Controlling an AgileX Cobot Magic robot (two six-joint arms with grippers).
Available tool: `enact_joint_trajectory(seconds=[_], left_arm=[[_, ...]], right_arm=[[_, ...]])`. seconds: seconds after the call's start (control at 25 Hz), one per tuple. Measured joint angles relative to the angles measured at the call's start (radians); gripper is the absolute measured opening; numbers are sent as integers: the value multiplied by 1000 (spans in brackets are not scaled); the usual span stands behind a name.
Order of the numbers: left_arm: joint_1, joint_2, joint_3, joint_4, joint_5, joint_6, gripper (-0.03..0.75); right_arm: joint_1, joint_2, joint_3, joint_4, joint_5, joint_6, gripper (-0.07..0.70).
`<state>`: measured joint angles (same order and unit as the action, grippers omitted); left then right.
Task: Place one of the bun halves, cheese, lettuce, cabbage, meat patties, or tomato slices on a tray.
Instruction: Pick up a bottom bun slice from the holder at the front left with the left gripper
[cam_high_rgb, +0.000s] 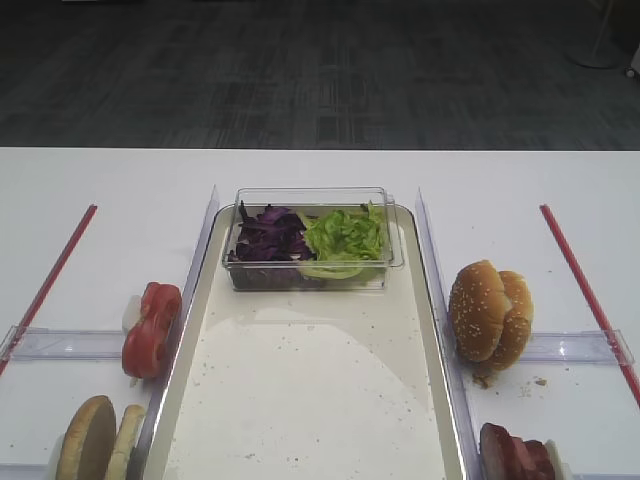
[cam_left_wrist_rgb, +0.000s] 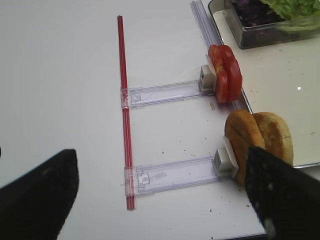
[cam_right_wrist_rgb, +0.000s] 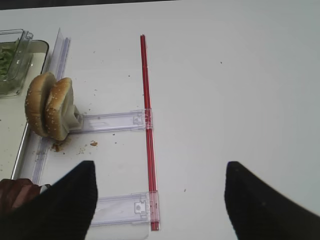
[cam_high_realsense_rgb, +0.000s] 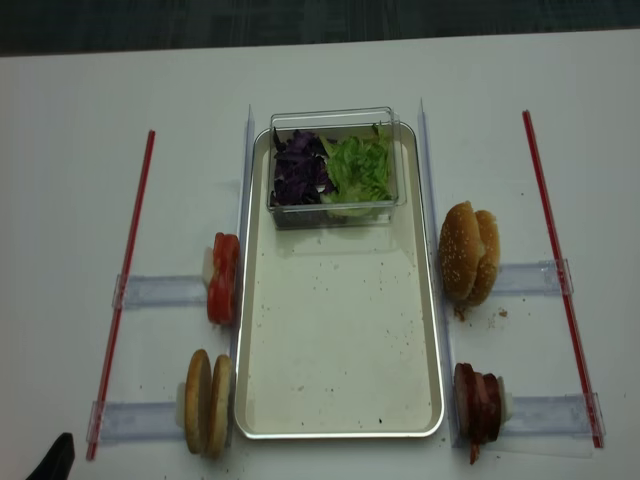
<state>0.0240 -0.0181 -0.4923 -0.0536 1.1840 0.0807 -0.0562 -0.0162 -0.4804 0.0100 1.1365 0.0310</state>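
meat patties (cam_high_rgb: 515, 455) cut off by frame edge, tray (cam_high_rgb: 300, 400) partly cropped

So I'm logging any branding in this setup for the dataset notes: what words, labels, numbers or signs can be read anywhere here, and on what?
None: no readable text in any view.
The clear plastic box, the tray, the red strips and the clear rails carry no visible print.
The food items bear no labels.
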Motion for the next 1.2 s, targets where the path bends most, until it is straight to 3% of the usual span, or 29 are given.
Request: enact_joint_trajectory(seconds=[0.88, 1.2], left_arm=[[0, 8, 0, -2, 11, 0, 618], [0, 251, -77, -57, 71, 0, 618]], right_arm=[[0, 0, 0, 0, 0, 0, 552], [0, 0, 0, 0, 0, 0, 552]])
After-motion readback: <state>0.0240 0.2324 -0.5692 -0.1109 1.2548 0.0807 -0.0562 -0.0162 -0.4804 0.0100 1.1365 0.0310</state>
